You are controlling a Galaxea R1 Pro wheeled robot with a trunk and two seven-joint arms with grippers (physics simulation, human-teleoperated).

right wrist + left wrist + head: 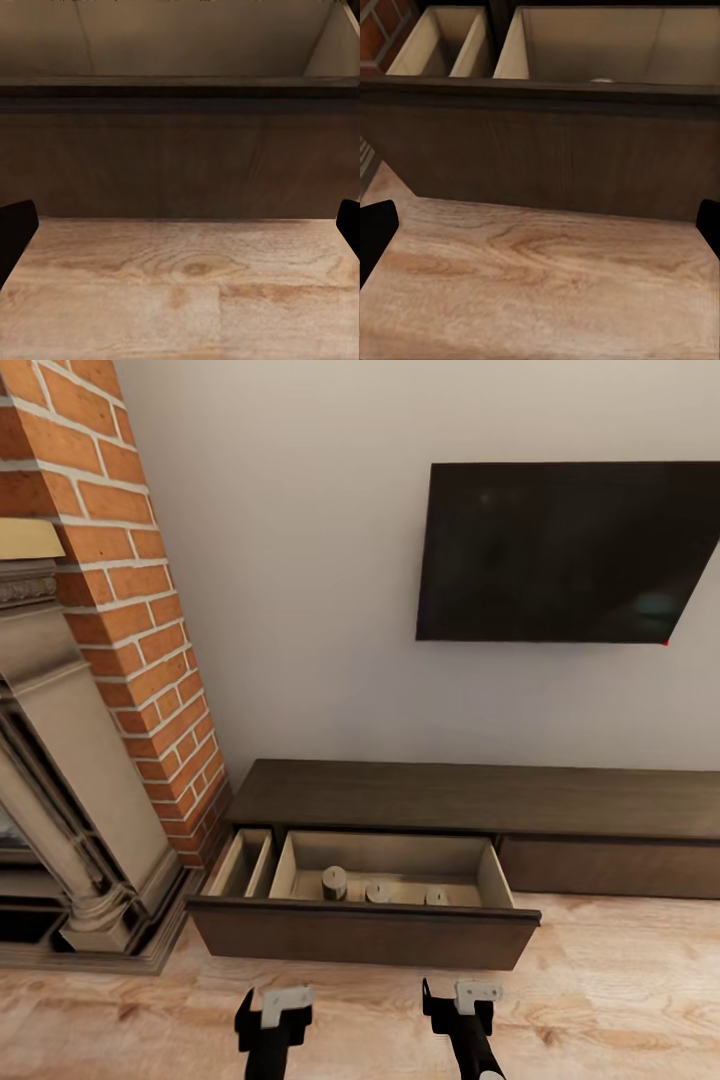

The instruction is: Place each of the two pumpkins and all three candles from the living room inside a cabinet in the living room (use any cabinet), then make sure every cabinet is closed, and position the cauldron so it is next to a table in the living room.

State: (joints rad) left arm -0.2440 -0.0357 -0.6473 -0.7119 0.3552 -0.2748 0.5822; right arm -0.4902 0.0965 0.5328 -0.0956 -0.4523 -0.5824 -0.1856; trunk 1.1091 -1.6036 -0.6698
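Three candles [378, 887] lie in the open cabinet [365, 930] drawer beyond both empty, spread fingers [376, 232].

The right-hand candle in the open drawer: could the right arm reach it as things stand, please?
Probably yes. The drawer is pulled out with nothing above it, and the candle sits just behind its front panel. The right gripper, open and empty, hangs before that panel, so it would have to rise over it first.

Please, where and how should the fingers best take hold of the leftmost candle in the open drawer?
Grip the leftmost candle across its round grey sides, coming straight down from above. It stands upright in the pulled-out drawer of the cabinet, whose walls likely block a sideways approach. There looks to be space between it and the middle candle for a finger. Both grippers, left and right, are open.
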